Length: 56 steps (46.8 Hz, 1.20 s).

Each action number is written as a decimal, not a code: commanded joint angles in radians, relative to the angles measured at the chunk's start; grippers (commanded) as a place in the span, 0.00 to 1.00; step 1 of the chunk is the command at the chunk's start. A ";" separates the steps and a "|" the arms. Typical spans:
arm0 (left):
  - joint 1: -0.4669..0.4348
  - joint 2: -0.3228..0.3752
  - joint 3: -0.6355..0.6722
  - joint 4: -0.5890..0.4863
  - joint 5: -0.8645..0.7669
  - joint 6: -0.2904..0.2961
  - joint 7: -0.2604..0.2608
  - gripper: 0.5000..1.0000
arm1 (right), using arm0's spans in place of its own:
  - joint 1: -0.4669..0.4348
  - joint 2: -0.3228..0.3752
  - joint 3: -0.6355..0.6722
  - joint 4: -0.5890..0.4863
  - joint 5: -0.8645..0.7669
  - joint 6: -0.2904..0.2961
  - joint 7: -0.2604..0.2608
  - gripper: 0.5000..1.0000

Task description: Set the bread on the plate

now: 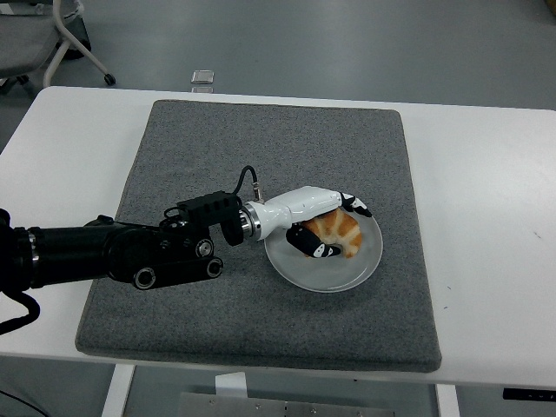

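Since the croissant (337, 231) already sits on the plate (365, 265), my left hand (326, 224), fingers opening round it, is letting go.

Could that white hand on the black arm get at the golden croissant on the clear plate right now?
Probably yes: the left hand is already at the golden croissant on the clear round plate, nothing between them.

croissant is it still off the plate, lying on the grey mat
No, the croissant lies on the clear plate, with the left hand around it.
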 commanded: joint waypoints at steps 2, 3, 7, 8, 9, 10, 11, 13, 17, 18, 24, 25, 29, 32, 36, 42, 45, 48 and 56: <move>-0.002 0.026 0.000 -0.035 -0.013 0.000 0.000 0.77 | 0.000 0.000 0.000 0.001 0.000 0.000 0.000 0.86; -0.002 0.034 0.000 -0.045 -0.017 0.000 0.000 0.77 | 0.000 0.000 0.000 0.001 0.000 0.000 0.000 0.86; -0.002 0.060 0.000 -0.079 -0.032 0.000 0.000 0.80 | 0.002 0.000 0.000 0.001 0.000 0.000 0.000 0.86; -0.002 0.066 0.000 -0.084 -0.037 0.000 0.000 0.81 | 0.000 0.000 0.000 0.001 0.000 0.000 0.000 0.86; -0.002 0.074 0.000 -0.090 -0.039 0.000 0.000 0.82 | 0.000 0.000 0.000 -0.001 0.000 0.000 -0.002 0.86; -0.002 0.077 0.000 -0.093 -0.042 0.000 0.000 0.82 | 0.002 0.000 0.000 0.001 0.000 0.000 0.000 0.86; -0.002 0.083 0.000 -0.098 -0.043 0.000 0.000 0.83 | 0.000 0.000 0.000 0.001 0.000 0.000 0.000 0.86; -0.002 0.094 0.000 -0.102 -0.045 0.000 0.000 0.83 | 0.002 0.000 0.000 0.001 0.000 0.000 0.000 0.86; -0.002 0.106 0.000 -0.107 -0.045 0.000 0.000 0.83 | 0.000 0.000 0.000 0.001 0.000 0.000 -0.002 0.86; -0.002 0.111 0.000 -0.107 -0.045 0.000 0.000 0.83 | 0.000 0.000 0.000 0.001 0.000 0.000 0.000 0.86; -0.004 0.125 -0.026 -0.107 -0.049 -0.007 0.000 0.83 | 0.000 0.000 0.000 0.001 0.000 0.000 0.000 0.86; -0.004 0.126 -0.032 -0.107 -0.051 -0.009 0.000 0.84 | 0.000 0.000 0.002 0.001 0.000 0.000 0.000 0.86; -0.005 0.131 -0.046 -0.107 -0.057 -0.012 0.000 0.84 | 0.000 0.000 0.000 0.001 0.001 0.000 -0.002 0.86; -0.010 0.135 -0.049 -0.114 -0.060 -0.012 0.000 0.84 | 0.000 0.000 0.000 0.001 0.001 0.000 -0.002 0.86; -0.019 0.151 -0.075 -0.127 -0.074 -0.021 0.001 0.86 | 0.000 0.000 0.000 0.002 0.000 0.000 0.000 0.86; -0.025 0.155 -0.138 -0.128 -0.098 -0.066 0.001 0.90 | 0.002 0.000 0.000 0.002 0.000 0.000 -0.002 0.86; -0.033 0.155 -0.180 -0.125 -0.121 -0.095 0.001 0.92 | 0.002 0.000 0.000 0.002 0.001 0.000 -0.002 0.86; -0.045 0.155 -0.216 -0.116 -0.155 -0.127 0.001 0.92 | 0.000 0.000 0.000 0.002 0.001 0.000 -0.002 0.86; -0.071 0.146 -0.315 -0.044 -0.322 -0.201 0.001 0.97 | 0.000 0.000 0.000 0.002 0.000 0.000 -0.002 0.86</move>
